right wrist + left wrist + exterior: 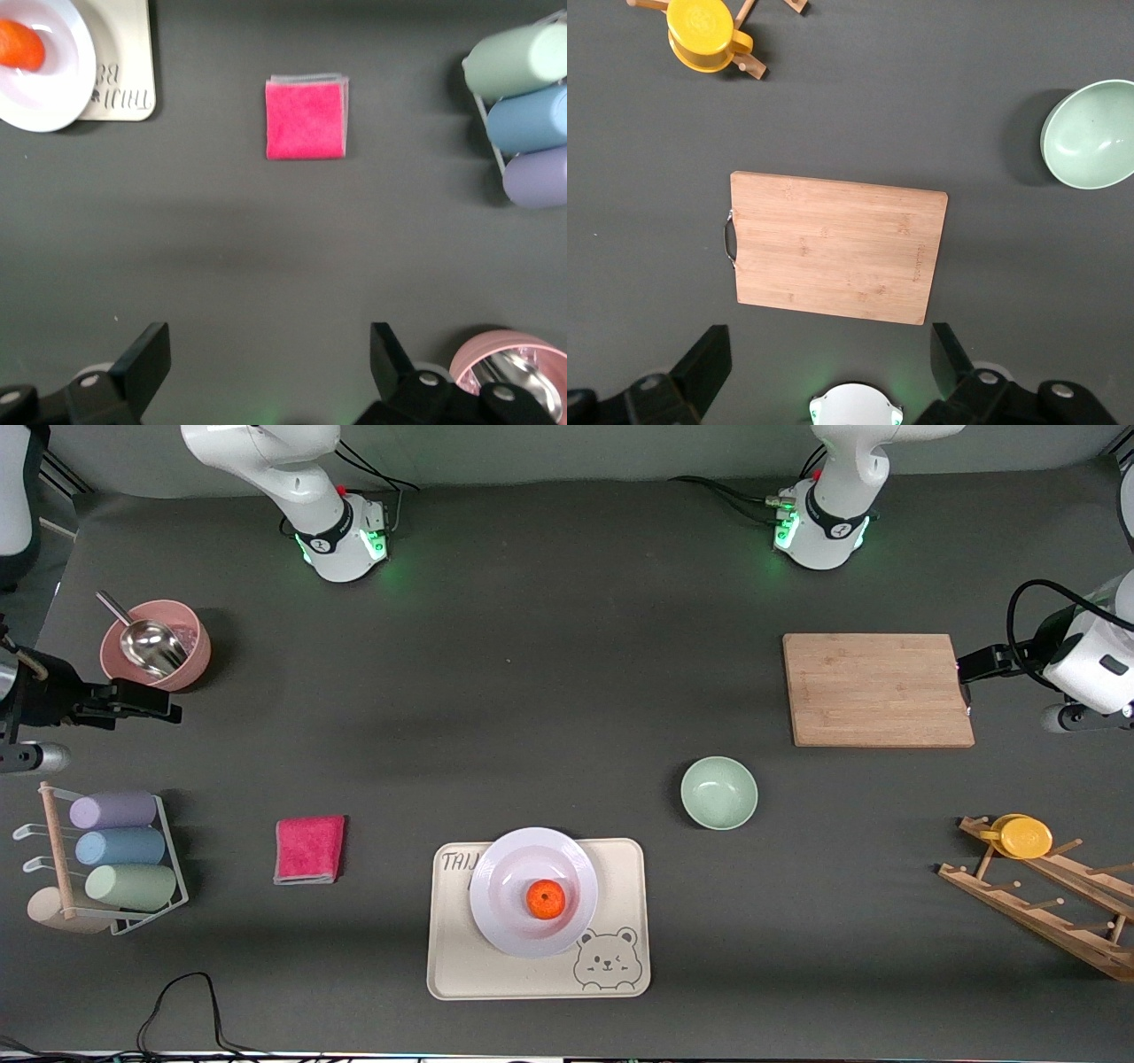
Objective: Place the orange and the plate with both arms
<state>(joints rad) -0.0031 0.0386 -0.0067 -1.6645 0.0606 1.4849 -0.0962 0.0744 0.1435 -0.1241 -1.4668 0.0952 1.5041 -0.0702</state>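
White plate [534, 892], low in the frame's centre, holds the orange [546, 899] and sits on a cream bear tray [538, 965]. A pink bowl [193, 657] at upper left holds a metal scoop [147, 643]. The green bowl [718, 793] sits empty. Left gripper [828, 367] and right gripper [266, 363] hang with fingers spread apart, holding nothing.

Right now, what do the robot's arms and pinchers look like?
Both arms are glossy white with rounded joints, black bands and black cables. Their bases glow green. The left gripper is black, on a white wrist with a looping black cable. The right gripper is black too, with flat, wedge-shaped fingers and small silver screws.
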